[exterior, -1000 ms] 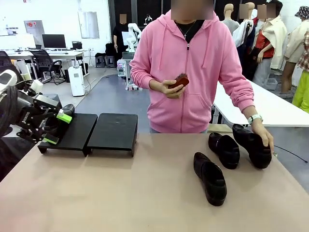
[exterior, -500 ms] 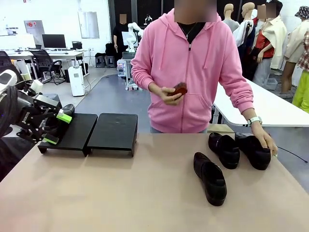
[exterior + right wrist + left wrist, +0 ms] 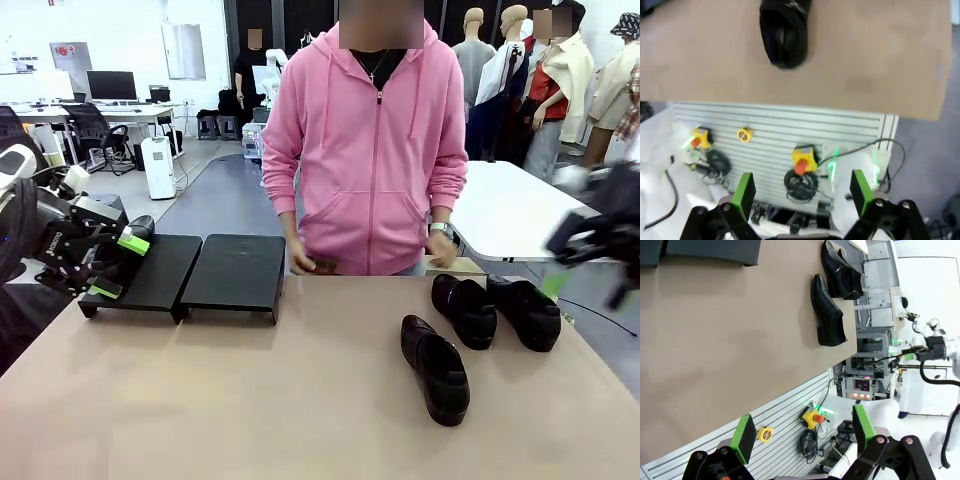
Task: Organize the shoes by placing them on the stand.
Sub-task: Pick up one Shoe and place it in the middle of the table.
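Observation:
Three black glossy shoes lie on the table's right side: one nearer me [image 3: 435, 368] and two side by side behind it [image 3: 465, 310] [image 3: 527, 312]. The black stand [image 3: 235, 272] sits at the back left, two flat platforms side by side. My left gripper [image 3: 112, 266] hovers open at the left platform's outer edge; a dark rounded shape [image 3: 142, 226] behind it may be a fourth shoe. My right gripper [image 3: 590, 245] is a blur above the table's right edge. The left wrist view shows the shoes [image 3: 829, 312] and open fingers [image 3: 745, 437]. In the right wrist view, one shoe [image 3: 785, 30] lies beyond open fingers [image 3: 860, 192].
A person in a pink hoodie [image 3: 370, 150] stands at the far side, both hands low at the table's far edge [image 3: 305, 265]. A white table [image 3: 510, 215] stands behind on the right. The tan tabletop [image 3: 250, 400] is bare in the middle and front.
The person let go of the rightmost shoe and lowered both hands to the table's far edge. My right arm has swung into view at the right, blurred. My left arm has not moved.

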You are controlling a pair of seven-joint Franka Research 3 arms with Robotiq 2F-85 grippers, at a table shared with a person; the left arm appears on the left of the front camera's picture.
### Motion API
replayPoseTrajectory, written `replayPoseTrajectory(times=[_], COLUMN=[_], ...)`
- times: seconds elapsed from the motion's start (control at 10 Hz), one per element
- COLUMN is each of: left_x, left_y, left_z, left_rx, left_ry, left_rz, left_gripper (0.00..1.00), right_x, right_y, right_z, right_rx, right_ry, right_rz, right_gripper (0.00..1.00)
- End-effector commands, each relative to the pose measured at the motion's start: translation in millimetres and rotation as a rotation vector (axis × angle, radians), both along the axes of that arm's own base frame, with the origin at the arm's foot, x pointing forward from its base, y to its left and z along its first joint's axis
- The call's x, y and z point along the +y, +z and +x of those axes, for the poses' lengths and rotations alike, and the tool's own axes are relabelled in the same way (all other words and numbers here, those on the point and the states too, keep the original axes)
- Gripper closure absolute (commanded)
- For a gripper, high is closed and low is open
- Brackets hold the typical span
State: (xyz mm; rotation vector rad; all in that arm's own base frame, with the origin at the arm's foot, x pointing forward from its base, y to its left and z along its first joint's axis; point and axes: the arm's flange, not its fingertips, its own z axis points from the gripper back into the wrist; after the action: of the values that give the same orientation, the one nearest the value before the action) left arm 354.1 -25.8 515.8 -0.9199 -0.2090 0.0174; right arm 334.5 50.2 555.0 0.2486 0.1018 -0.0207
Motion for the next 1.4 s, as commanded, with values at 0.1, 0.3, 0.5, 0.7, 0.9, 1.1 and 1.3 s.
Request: replayPoseTrajectory(times=[0.1, 0.3, 0.5, 0.7, 0.9, 1.1, 1.3], left_x=[2.5, 2.5, 2.5, 2.5, 2.5, 2.5, 2.5], left_y=[2.5, 2.5, 2.5, 2.5, 2.5, 2.5, 2.5], left_z=[-1.8, -1.8, -1.8, -1.8, -1.8, -1.8, -1.8], left_rx=[0.011, 0.011, 0.011, 0.011, 0.011, 0.011, 0.011], left_ry=[-0.001, -0.001, -0.001, -0.001, -0.001, -0.001, -0.001], left_rz=[0.009, 0.009, 0.009, 0.009, 0.009, 0.009, 0.009], left_gripper=[0.00, 0.00, 0.00, 0.00, 0.00, 0.00, 0.00], right_x=[86.8, 133.9, 147.1, 150.7, 168.4, 172.5, 168.3], right_y=[-64.6, -123.0, -132.2, -162.6, -185.7, -206.1, -225.7], right_z=[69.0, 113.4, 117.7, 113.5, 121.4, 127.2, 128.4], right_rx=[-0.103, -0.041, 0.011, -0.014, 0.046, 0.067, 0.057], right_ry=[-0.038, 0.080, 0.154, 0.132, 0.189, 0.127, 0.086], right_rz=[-0.269, -0.247, -0.211, -0.211, -0.256, -0.256, -0.250], right_gripper=[0.00, 0.00, 0.00, 0.00, 0.00, 0.00, 0.00])
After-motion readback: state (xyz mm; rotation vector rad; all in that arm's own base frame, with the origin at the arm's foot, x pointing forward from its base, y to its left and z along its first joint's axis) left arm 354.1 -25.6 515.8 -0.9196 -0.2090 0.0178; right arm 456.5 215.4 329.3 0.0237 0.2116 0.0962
